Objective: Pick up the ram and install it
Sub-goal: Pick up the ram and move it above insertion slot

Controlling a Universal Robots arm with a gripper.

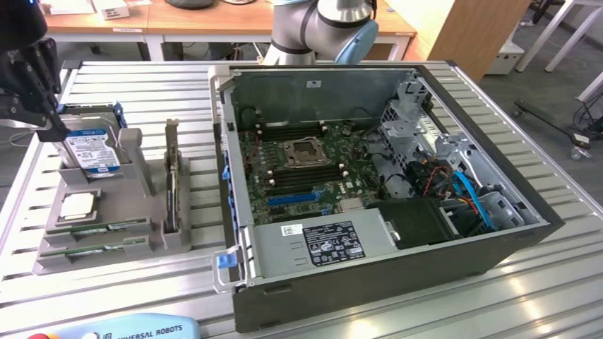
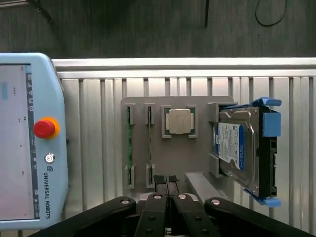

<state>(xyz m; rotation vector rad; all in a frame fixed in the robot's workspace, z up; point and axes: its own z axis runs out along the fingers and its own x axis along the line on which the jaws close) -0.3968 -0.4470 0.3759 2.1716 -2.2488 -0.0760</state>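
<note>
Pendant: a pale-blue teach pendant [image 1: 132,328] lay at the table's near edge, printed "UNIVERSAL ROBOTS". The wrist view showed its red stop button [image 2: 43,127] on a yellow ring.
Table: ribbed aluminium slats [image 1: 527,296], bare metal, with glare at the near corner on the exterior view's right.
Fixture: a grey moulded tray [image 1: 118,206] sat on the table at the exterior view's left, just beside the computer case.
Ram: two green sticks stood on edge in parallel slots at the tray's near end, the nearer ram stick [image 1: 92,249] and the farther ram stick [image 1: 99,229]. Both were seated and neither was touched.
Other parts in tray: a silver processor [image 1: 78,205]; a hard drive [image 1: 92,152] in blue rails, its blue-and-white label illegible; a dark expansion card [image 1: 171,187] standing upright.
End effector: [image 2: 166,180] fingers pressed together, pinching nothing, hovering over the tray's rim near one end of the ram slots.
Case: an open computer case [image 1: 377,275] lay on its side with the motherboard [image 1: 301,162] exposed. The power-supply label [image 1: 330,244] was too small to read.
Arm: the base [image 1: 320,28] stood behind the case.
Room: wooden desks [image 1: 113,25] stood beyond the table, on a grey floor [image 1: 556,92].
</note>
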